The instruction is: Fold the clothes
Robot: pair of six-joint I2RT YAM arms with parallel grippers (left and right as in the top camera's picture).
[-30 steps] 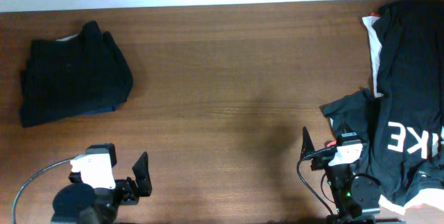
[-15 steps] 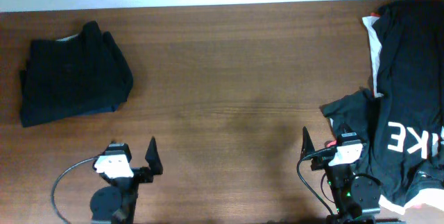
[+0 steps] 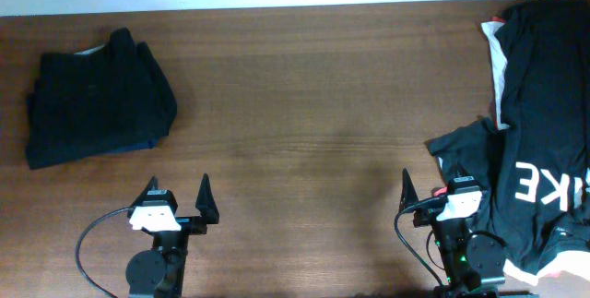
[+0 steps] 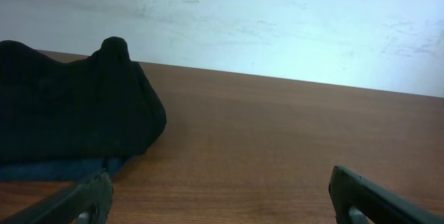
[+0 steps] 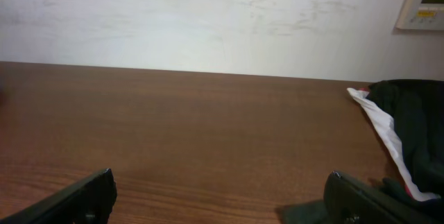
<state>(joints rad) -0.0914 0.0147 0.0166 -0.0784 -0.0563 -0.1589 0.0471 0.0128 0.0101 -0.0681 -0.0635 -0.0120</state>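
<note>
A folded stack of black clothes [image 3: 97,95] lies at the far left, with a navy-blue garment [image 3: 129,147] showing under its front edge. A loose heap of black clothes [image 3: 544,104] with white trim and white lettering [image 3: 530,185] covers the right end. My left gripper [image 3: 177,192] is open and empty near the front edge, well in front of the folded stack [image 4: 69,113]. My right gripper [image 3: 429,187] is open and empty, right next to the heap's left edge. In the right wrist view the heap [image 5: 409,127] shows to the right of the gripper [image 5: 222,196].
The brown wooden table [image 3: 313,104] runs to a white wall at the back. A wall panel [image 5: 424,2] shows at the upper right of the right wrist view. The left gripper [image 4: 222,200] points over bare wood.
My left arm has shifted to the right along the front edge and turned to face straight toward the back. The right arm and the clothes have not moved.
</note>
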